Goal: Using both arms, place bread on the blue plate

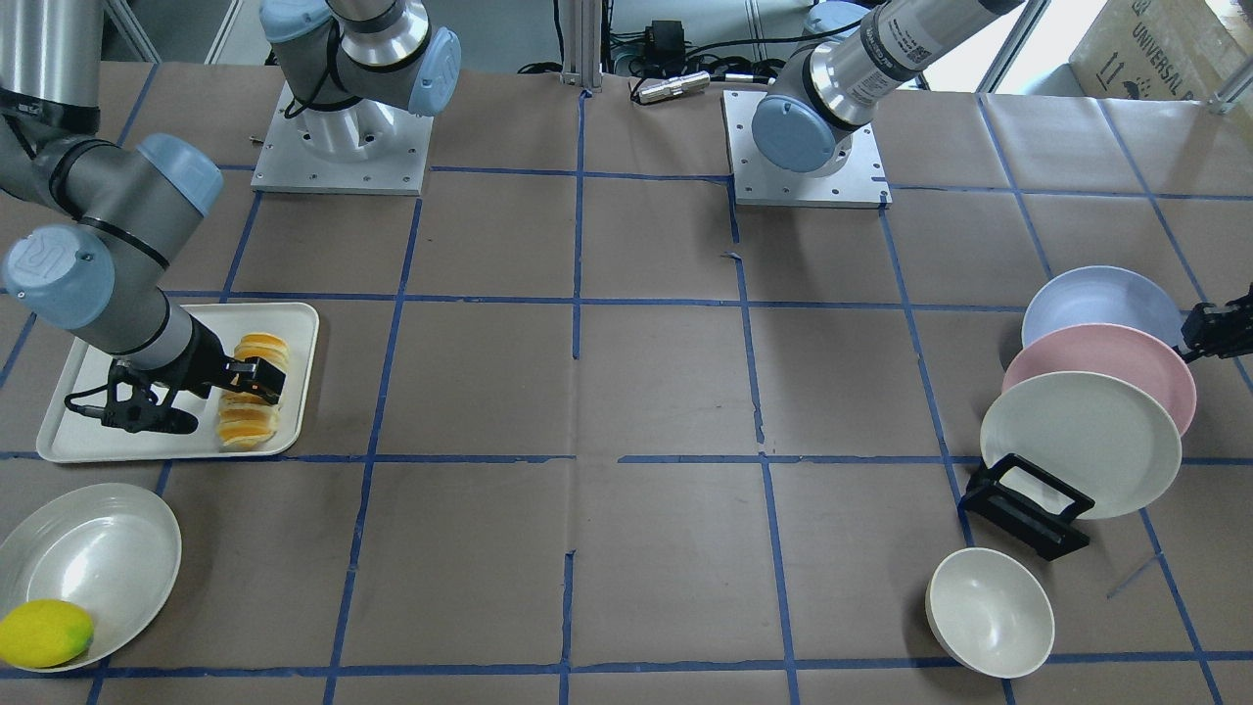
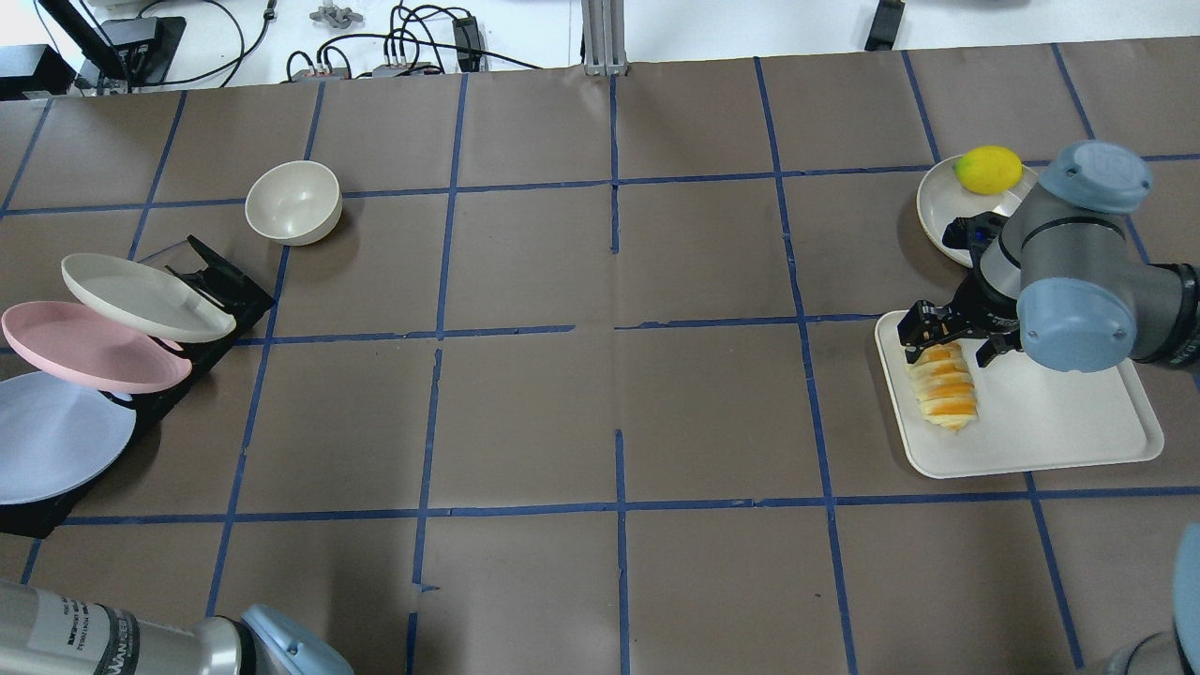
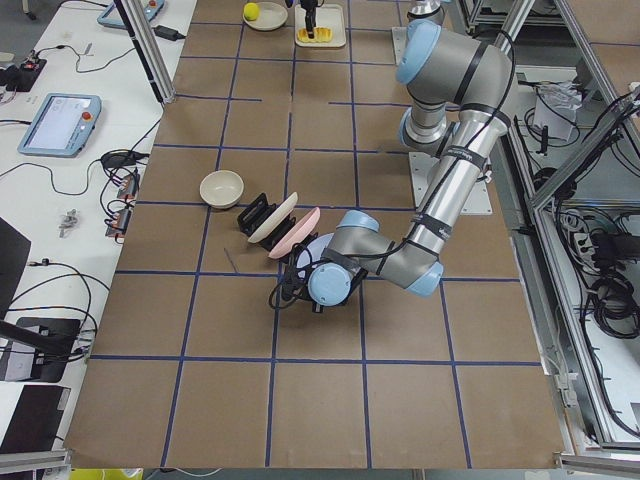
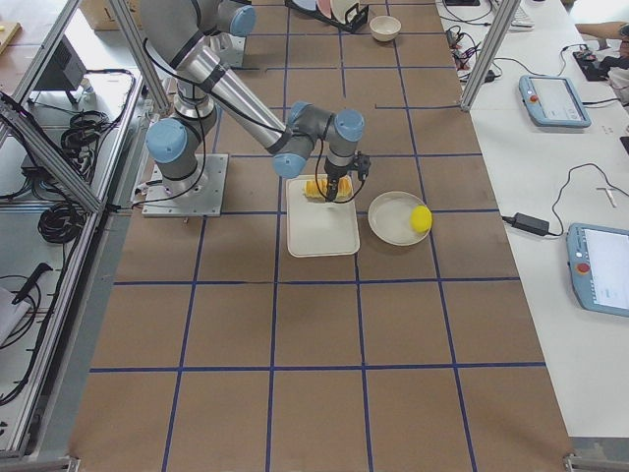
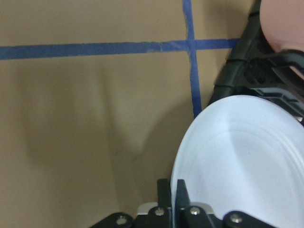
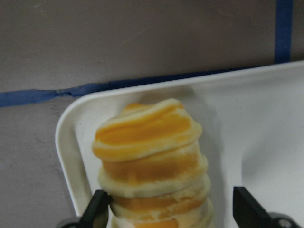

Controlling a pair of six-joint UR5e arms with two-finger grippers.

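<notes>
The bread [image 1: 250, 392] lies on a cream tray [image 1: 117, 441], also seen from overhead [image 2: 942, 389]. My right gripper [image 1: 245, 382] is open and down over the loaf's end. In the right wrist view the bread [image 6: 147, 156] sits between the fingers: one finger [image 6: 99, 209] is against it, the other stands apart. The blue plate [image 1: 1096, 304] leans at the back of a black rack. My left gripper [image 1: 1209, 333] is at its rim. In the left wrist view the fingers [image 5: 183, 190] are closed on the edge of the plate [image 5: 237, 161].
A pink plate [image 1: 1106, 367] and a cream-white plate [image 1: 1077, 441] lean in the same rack [image 1: 1028, 504] in front of the blue one. A cream bowl [image 1: 989, 612] stands near the rack. A shallow dish [image 1: 98, 558] with a lemon [image 1: 44, 634] sits beside the tray.
</notes>
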